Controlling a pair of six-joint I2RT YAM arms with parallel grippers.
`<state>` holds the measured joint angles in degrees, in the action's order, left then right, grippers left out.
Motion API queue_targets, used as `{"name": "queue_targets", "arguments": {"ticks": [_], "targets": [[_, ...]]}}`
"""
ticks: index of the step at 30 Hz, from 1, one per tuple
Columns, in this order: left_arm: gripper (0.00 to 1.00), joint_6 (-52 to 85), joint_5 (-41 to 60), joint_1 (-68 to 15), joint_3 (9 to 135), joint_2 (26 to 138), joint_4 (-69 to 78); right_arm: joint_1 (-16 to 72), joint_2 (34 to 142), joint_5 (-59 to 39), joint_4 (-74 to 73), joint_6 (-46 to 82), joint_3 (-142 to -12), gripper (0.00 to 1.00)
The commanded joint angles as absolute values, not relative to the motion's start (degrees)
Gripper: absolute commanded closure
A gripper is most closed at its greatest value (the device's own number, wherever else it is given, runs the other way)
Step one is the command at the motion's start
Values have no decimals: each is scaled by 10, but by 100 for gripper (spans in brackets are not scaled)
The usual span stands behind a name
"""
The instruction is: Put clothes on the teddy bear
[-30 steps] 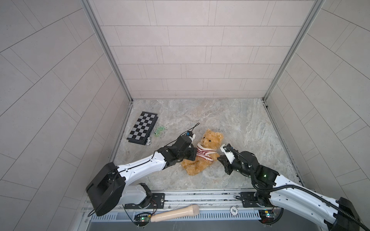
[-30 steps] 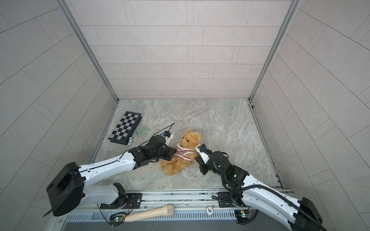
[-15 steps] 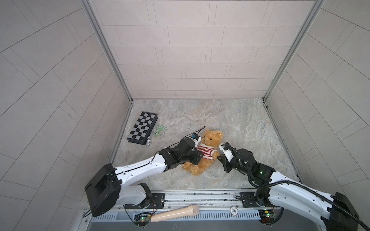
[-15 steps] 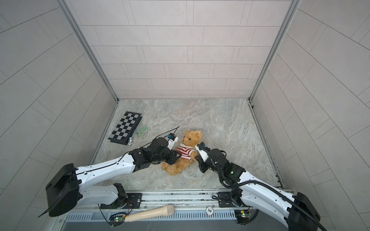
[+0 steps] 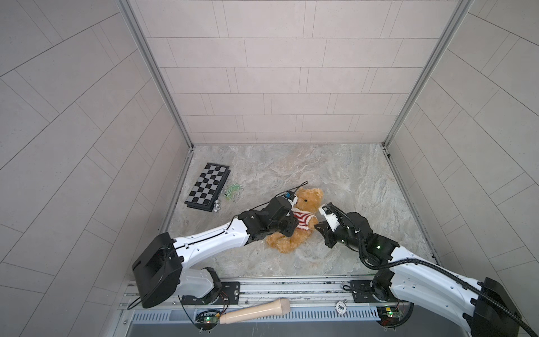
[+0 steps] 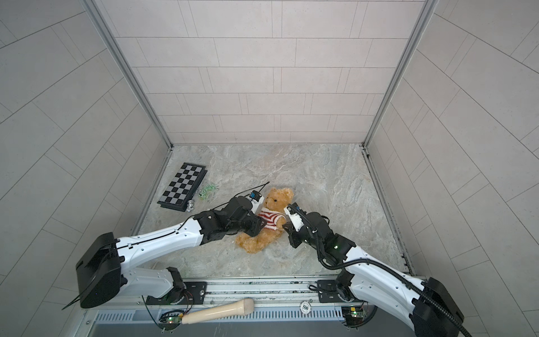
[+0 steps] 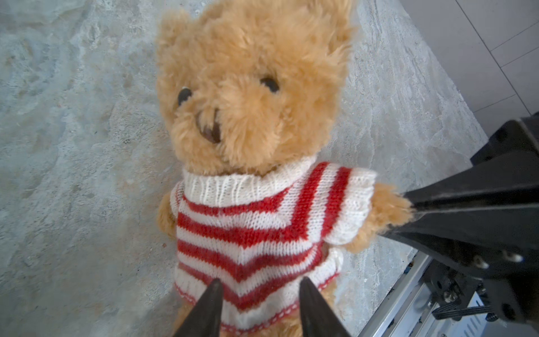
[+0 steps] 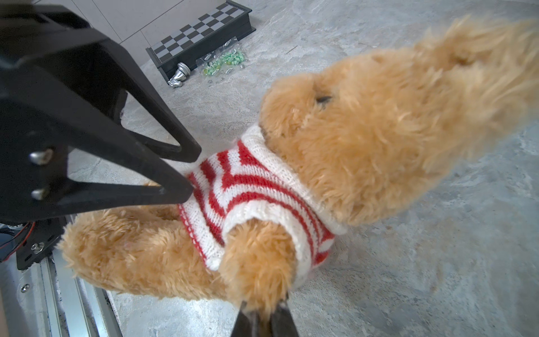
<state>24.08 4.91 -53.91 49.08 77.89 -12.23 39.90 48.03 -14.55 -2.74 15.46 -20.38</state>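
Pinching the fluffy teddy bear (image 8: 364, 140) by one paw, my right gripper (image 8: 262, 314) is clamped; my left gripper (image 7: 260, 281) stands parted above the ribbed striped sweater (image 7: 248, 221). Bear lies mid-tabletop (image 5: 335, 175) on veined stone, legs partly hidden.

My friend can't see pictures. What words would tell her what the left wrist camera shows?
A fluffy golden-brown teddy bear lies face-up on a grey marbled table, wearing a red-and-white striped sweater. The left gripper has its two black tips open at the sweater's hem, and the right gripper pinches one paw.
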Motion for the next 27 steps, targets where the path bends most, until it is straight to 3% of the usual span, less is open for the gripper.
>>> {"name": "queue_targets", "arguments": {"ticks": [1, 9, 25, 27], "targets": [[66, 232, 55, -553, 507, 805, -130, 381, 480, -170, -56, 165, -225, 100], [100, 239, 41, -562, 493, 786, -144, 352, 488, -201, -64, 167, -242, 100], [100, 242, 19, -562, 434, 634, -188, 356, 505, -322, -105, 161, -288, 100], [91, 243, 16, -559, 431, 616, -186, 360, 522, -351, -119, 166, -295, 100]]}}
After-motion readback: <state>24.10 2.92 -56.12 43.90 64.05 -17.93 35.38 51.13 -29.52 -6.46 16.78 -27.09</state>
